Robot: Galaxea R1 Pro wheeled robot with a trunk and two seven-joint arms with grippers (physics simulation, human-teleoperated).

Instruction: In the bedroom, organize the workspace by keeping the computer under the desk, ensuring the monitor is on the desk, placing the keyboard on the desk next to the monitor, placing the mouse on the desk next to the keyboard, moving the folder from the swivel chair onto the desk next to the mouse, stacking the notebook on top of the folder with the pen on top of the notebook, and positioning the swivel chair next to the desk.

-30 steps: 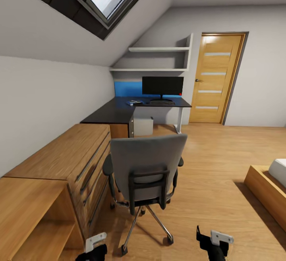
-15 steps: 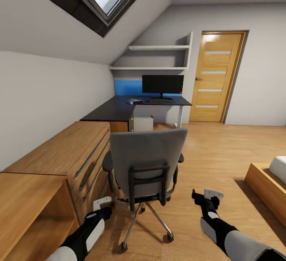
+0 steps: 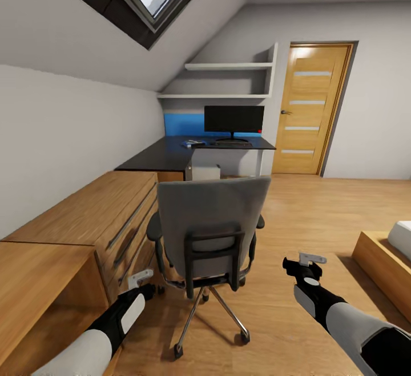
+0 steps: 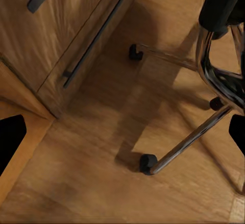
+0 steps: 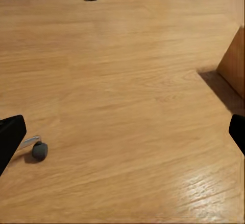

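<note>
Grey upholstered swivel chair (image 3: pixel 208 233) stood between both raised arms, back toward the robot (likely for pushing toward the black counter (image 3: pixel 171 156)); left end effector (image 3: pixel 140 279) and right end effector (image 3: pixel 308 260) spread, empty.

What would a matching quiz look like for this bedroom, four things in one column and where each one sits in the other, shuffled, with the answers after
Things:
1. monitor
2. computer
3. swivel chair
4. wooden door

Places:
A. on the floor beside the wooden chest
B. in the far wall, right of the desk
C. on the desk's far end
D. under the desk

Pairs: 1-C, 2-D, 3-A, 4-B
</note>
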